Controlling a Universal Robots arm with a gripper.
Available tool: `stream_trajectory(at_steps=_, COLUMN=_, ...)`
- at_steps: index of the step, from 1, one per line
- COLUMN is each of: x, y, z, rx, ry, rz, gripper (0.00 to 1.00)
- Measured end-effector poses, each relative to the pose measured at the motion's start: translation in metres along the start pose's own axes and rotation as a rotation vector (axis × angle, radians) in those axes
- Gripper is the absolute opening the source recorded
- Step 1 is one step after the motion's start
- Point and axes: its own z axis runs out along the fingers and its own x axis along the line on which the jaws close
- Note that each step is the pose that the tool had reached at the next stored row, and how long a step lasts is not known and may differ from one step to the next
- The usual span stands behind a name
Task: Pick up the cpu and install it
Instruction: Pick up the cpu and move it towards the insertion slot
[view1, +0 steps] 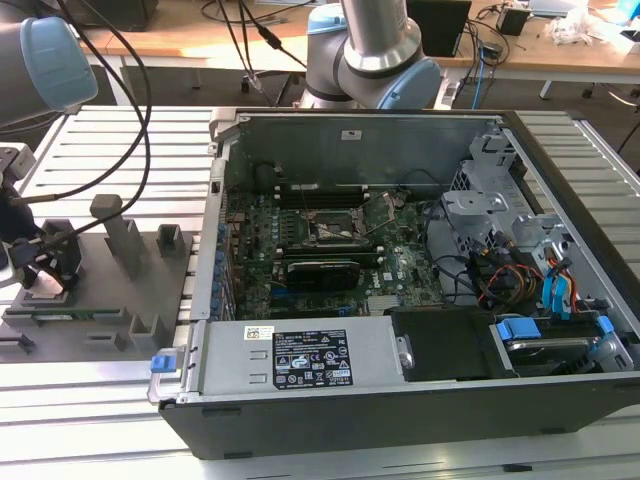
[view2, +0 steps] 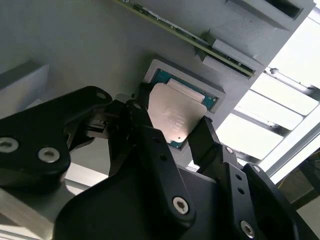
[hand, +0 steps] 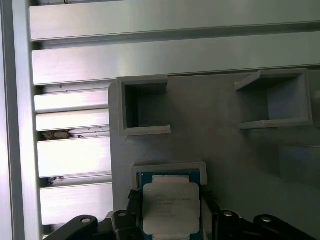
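Note:
The cpu (view2: 176, 112) is a small square chip with a silver top and green rim, lying in a raised square pocket of a grey holder block (view1: 105, 290). My gripper (view2: 172, 127) is low over that pocket at the exterior view's left (view1: 45, 265). Its black fingers (view2: 142, 125) press against two opposite sides of the chip, shut on it. In the first wrist view the cpu (hand: 171, 205) sits between the fingertips of the gripper (hand: 171, 210). The open computer case (view1: 560, 400) lies to the exterior view's right, with the dark socket frame (view1: 335, 232) on its green board.
The holder block carries upright grey posts (view1: 122, 240) and open-sided boxes (hand: 142, 107). A long black card (view1: 320, 272) sits below the socket. Drive cages and blue-tabbed cables (view1: 550, 290) crowd the case's right side. A second arm's base (view1: 375, 50) stands behind the case on the slatted aluminium table (view1: 100, 420).

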Motion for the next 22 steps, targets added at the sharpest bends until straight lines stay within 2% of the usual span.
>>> stream_trajectory(at_steps=7, x=0.0, y=0.0, z=-0.0002, rx=0.0, ry=-0.0001, rz=-0.001, gripper=0.55)
stream_trajectory(at_steps=11, x=-0.0002, y=0.0004, z=-0.0088, rx=-0.0001, ry=0.0003, rz=-0.007, gripper=0.55)
stream_trajectory(at_steps=18, x=-0.0006, y=0.0005, z=-0.0104, rx=-0.0008, ry=0.002, rz=-0.041, gripper=0.55)
stream_trajectory(at_steps=19, x=-0.0008, y=0.0007, z=-0.0138, rx=-0.001, ry=0.0022, rz=-0.049, gripper=0.55)
stream_trajectory(at_steps=20, x=-0.0011, y=0.0025, z=-0.0311, rx=-0.0011, ry=0.0022, rz=-0.049, gripper=0.55)
stream_trajectory(at_steps=21, x=-0.0013, y=0.0029, z=-0.0389, rx=-0.0011, ry=0.0022, rz=-0.049, gripper=0.55)
stream_trajectory(at_steps=22, x=-0.0013, y=0.0031, z=-0.0408, rx=-0.001, ry=0.0022, rz=-0.049, gripper=0.55)
